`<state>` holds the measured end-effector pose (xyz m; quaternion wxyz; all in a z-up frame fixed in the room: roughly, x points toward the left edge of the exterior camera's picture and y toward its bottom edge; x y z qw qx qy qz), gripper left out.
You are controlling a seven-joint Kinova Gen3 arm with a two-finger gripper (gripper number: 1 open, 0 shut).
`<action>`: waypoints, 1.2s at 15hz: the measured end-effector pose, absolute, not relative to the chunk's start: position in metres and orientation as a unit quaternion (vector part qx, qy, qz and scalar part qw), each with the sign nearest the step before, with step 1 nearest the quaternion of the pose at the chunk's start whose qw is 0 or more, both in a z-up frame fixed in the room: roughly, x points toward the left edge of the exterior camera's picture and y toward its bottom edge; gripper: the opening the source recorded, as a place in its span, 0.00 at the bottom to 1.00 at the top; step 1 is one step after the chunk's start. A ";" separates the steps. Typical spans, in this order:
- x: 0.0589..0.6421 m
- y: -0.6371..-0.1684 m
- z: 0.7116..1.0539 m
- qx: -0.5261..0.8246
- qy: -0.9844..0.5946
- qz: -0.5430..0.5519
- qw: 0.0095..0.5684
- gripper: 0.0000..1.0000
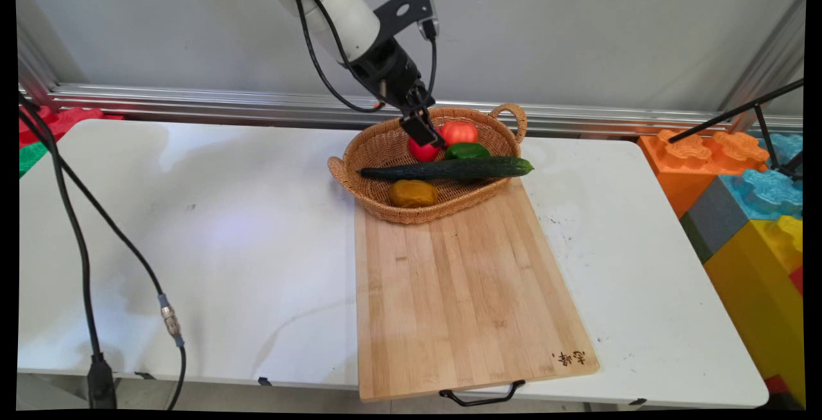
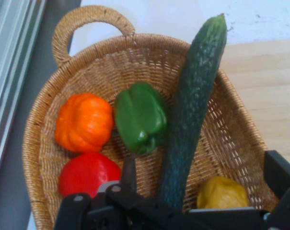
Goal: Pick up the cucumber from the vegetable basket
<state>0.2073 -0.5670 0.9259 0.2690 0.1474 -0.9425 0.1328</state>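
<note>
Main view shows the black 2-finger claw [image 1: 424,132] lowered into the oval woven wicker basket [image 1: 385,144] with loop handles, its tip just above the round red vegetable [image 1: 423,151]. Hand view shows 1 finger [image 2: 129,173] rising near the centre of the bottom edge and the other far off at the right edge, so the claw is spread wide and pinches nothing.

Directly under the claw lies that red vegetable; just beyond it sits the ribbed orange pumpkin-shaped vegetable [image 1: 458,131], and beside that the green bell pepper [image 1: 467,150]. A long dark green cucumber [image 1: 449,168] lies across the basket on the near side of the claw, 1 end poking over the rim. Nearer still rests the dull yellow lumpy vegetable [image 1: 412,193]. Beneath the basket's near edge lies the pale wooden cutting board [image 1: 462,291] on the white table [image 1: 192,234].
</note>
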 end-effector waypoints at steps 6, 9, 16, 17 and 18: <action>0.220 -0.582 0.927 0.141 -0.938 0.128 0.290 1.00; 0.223 -0.590 0.917 0.139 -0.938 0.115 0.296 1.00; 0.204 -0.626 0.842 0.092 -0.946 0.086 0.298 1.00; 0.203 -0.629 0.836 0.089 -0.947 0.086 0.296 1.00; 0.202 -0.632 0.828 0.085 -0.948 0.086 0.294 1.00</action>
